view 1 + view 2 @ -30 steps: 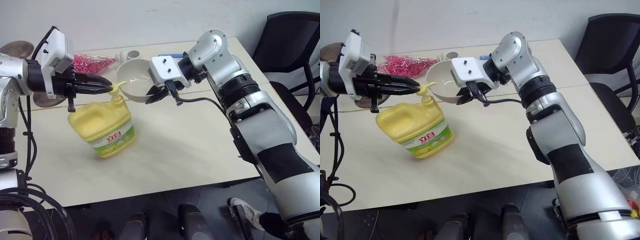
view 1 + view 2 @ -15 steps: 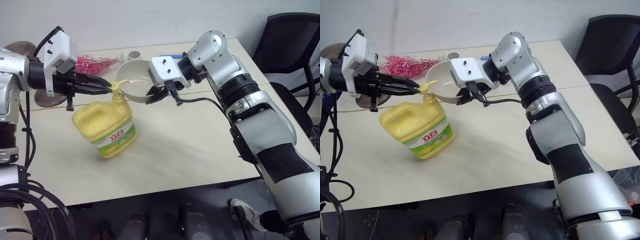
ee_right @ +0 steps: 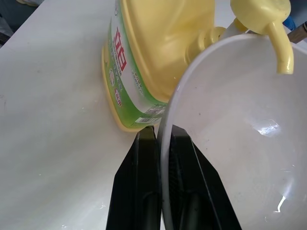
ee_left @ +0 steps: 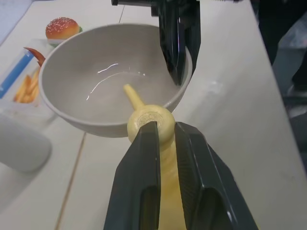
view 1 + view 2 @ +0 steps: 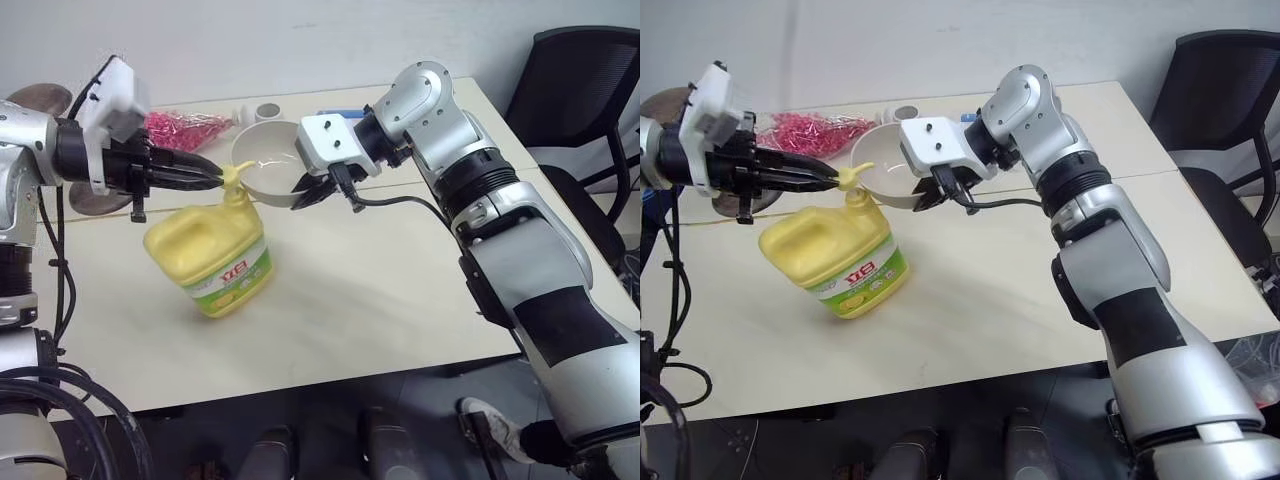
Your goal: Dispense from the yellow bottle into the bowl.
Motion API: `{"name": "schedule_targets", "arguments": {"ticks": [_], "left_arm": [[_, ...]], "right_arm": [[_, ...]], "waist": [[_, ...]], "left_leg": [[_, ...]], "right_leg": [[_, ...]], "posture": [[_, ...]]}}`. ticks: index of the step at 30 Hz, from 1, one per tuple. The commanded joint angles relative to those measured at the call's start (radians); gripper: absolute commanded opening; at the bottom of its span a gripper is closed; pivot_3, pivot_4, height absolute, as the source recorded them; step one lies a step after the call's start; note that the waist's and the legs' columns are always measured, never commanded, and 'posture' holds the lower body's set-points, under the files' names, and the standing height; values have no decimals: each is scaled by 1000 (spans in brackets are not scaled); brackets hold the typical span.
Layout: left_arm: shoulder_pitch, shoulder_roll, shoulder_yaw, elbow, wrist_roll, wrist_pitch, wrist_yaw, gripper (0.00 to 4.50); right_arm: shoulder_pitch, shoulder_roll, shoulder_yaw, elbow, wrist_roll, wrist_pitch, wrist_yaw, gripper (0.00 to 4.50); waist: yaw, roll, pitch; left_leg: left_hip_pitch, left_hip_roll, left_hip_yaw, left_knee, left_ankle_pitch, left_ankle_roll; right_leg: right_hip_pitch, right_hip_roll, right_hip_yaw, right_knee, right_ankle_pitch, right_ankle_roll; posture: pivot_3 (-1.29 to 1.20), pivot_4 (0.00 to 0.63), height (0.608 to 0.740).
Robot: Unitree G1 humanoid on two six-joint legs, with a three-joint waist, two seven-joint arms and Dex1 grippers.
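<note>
Now, from largest to smallest:
Table (image 5: 380, 300): pale top, bearing several things.
Yellow bottle (image 5: 208, 252): stands left of centre, tilted; spout over the bowl.
Bowl (image 5: 265, 170): held off the table, just right of the pump.
Left gripper (image 4: 165, 139): fingers pinched on the pump head.
Right gripper (image 3: 162, 143): fingers pressed on the bowl's rim.

Bright, even light; glare inside the bowl (image 4: 115, 76); soft shadows.
</note>
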Motion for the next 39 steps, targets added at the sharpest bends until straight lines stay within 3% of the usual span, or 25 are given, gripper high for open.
{"name": "schedule_targets", "arguments": {"ticks": [1, 17, 39], "left_arm": [[-40, 3, 76, -6, -50, 74, 43, 562], [2, -98, 4, 110, 59, -94, 93, 562], [137, -67, -38, 46, 84, -88, 64, 562]], "right_arm": [[-39, -6, -3, -30, 28, -19, 57, 0], [-39, -5, 5, -32, 31, -17, 57, 0], [-42, -10, 40, -45, 46, -32, 57, 0]], "waist": [[-1, 0, 0], [-2, 0, 0], [0, 0, -1]], "left_leg": [[-1, 0, -1, 0, 0, 0], [-1, -1, -5, 1, -1, -1], [3, -2, -6, 2, -2, -2]], "right_leg": [[-1, 0, 0, 0, 0, 0], [-1, 1, 0, 0, 0, 0], [0, 1, 2, 1, 0, 0]], "posture": [[0, 150, 740], [0, 150, 740], [0, 150, 740]]}}
